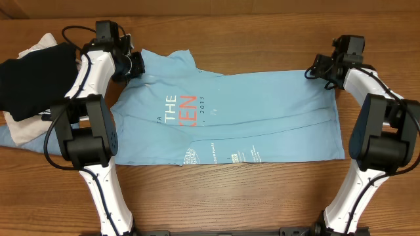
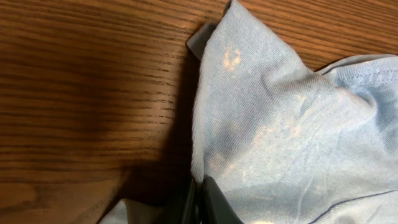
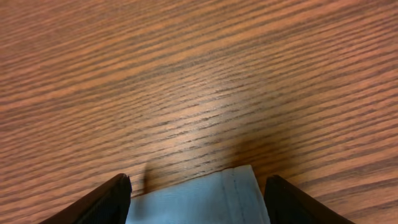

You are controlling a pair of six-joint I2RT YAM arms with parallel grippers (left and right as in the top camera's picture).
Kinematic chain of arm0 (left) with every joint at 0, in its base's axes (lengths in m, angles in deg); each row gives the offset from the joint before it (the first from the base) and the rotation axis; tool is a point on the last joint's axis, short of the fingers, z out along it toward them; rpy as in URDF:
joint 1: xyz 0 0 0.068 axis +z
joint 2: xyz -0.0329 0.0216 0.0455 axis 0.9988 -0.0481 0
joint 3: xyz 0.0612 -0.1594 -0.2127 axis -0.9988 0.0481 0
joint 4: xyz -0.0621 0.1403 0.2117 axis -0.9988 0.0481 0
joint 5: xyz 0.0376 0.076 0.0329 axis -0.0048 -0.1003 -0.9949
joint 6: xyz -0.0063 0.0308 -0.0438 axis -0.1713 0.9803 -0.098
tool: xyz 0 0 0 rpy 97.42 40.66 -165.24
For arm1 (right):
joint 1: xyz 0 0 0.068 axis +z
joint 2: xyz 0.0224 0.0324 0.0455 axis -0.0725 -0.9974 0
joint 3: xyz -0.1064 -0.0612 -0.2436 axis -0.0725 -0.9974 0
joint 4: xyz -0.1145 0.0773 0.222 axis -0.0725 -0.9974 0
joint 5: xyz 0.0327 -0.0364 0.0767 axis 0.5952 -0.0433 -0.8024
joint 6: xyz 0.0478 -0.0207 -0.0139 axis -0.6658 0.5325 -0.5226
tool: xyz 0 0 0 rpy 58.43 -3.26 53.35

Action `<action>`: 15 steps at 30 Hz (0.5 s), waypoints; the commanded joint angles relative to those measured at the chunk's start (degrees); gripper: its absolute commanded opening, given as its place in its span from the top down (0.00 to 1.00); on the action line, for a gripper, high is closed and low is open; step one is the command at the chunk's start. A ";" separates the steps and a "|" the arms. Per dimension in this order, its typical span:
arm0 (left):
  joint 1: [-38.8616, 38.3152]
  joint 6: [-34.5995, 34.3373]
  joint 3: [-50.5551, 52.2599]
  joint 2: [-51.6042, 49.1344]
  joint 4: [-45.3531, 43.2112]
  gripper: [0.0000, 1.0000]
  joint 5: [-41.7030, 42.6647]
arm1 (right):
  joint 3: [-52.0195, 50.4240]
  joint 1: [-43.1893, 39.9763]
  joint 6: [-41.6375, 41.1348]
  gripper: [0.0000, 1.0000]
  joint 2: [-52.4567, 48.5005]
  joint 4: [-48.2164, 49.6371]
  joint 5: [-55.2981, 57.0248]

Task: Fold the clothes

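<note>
The clothes, a light sky-blue T-shirt with red and white lettering, lie spread flat across the wooden table, collar end to the left. My left gripper is at the shirt's far left corner. In the left wrist view it is shut on a bunched fold of the blue cloth. My right gripper is at the far right corner of the shirt. In the right wrist view it stands open, and the stitched hem corner lies on the wood between its fingers.
A black folded garment rests on a beige one at the table's left edge, close behind the left arm. Bare wooden table runs along the front between the two arm bases.
</note>
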 commanded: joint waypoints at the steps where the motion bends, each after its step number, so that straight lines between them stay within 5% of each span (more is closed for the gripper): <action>1: -0.42 -0.50 -0.87 1.73 0.22 0.92 -0.33 | 0.85 -0.33 0.20 0.28 -2.54 0.00 1.03; 5: -0.44 -0.26 -0.87 1.73 0.39 0.92 -0.37 | 0.85 -0.48 0.17 0.40 -3.32 -0.28 0.76; 11: -0.42 -0.28 -0.87 1.73 -0.04 0.94 -0.37 | 1.29 -0.50 0.15 0.92 -3.06 -1.36 0.81; 15: 0.00 -0.26 -1.18 1.97 -0.09 0.96 -0.33 | 3.13 -0.59 -0.02 0.96 -1.29 -4.04 0.81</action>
